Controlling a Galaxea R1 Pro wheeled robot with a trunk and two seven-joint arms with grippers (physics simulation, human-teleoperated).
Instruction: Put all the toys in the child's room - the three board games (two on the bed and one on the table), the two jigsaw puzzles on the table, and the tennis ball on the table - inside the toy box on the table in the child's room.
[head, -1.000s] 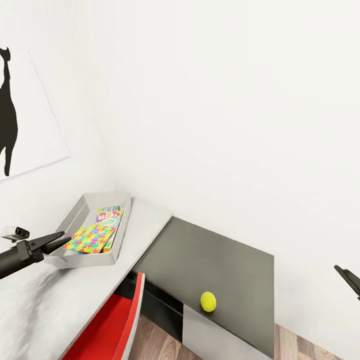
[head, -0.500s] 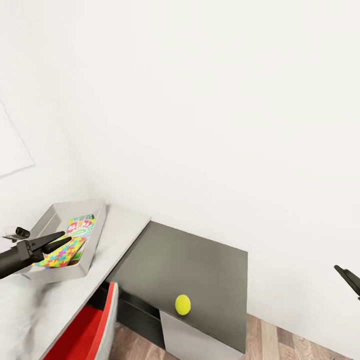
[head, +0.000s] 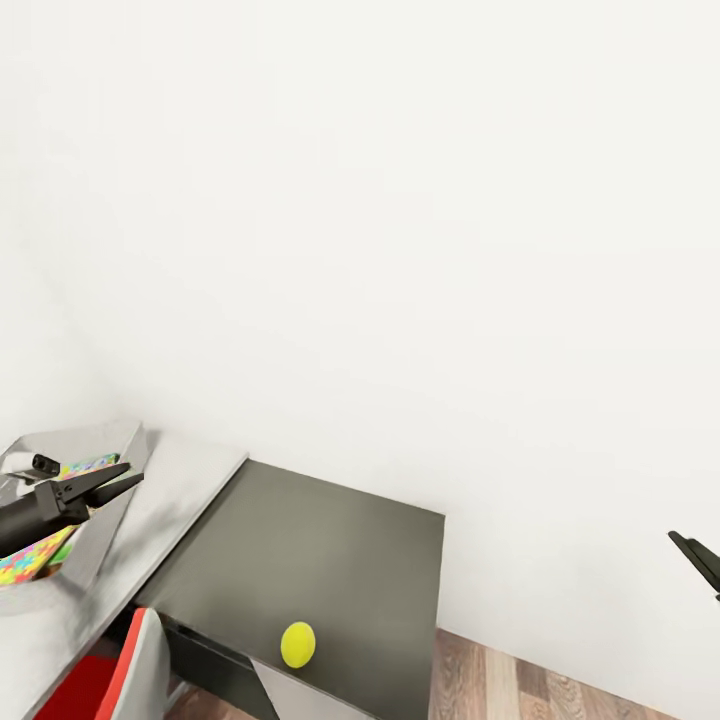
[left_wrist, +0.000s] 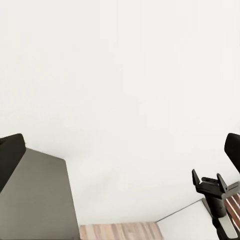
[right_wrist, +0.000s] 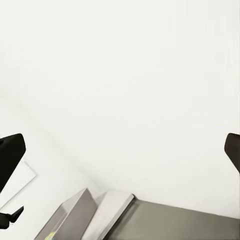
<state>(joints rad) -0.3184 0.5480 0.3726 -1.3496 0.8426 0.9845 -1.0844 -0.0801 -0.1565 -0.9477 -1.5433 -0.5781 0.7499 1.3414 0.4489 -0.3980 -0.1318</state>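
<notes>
Camera swung right since earlier; small plain yellow-green tennis ball

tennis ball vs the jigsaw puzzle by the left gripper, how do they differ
The tennis ball is round and plain yellow-green; the jigsaw puzzle is flat and multicoloured. The ball lies loose near the front edge of the table's lower dark grey end unit; the puzzle lies inside the toy box on the pale top, partly behind the left gripper. Neither is held.
</notes>
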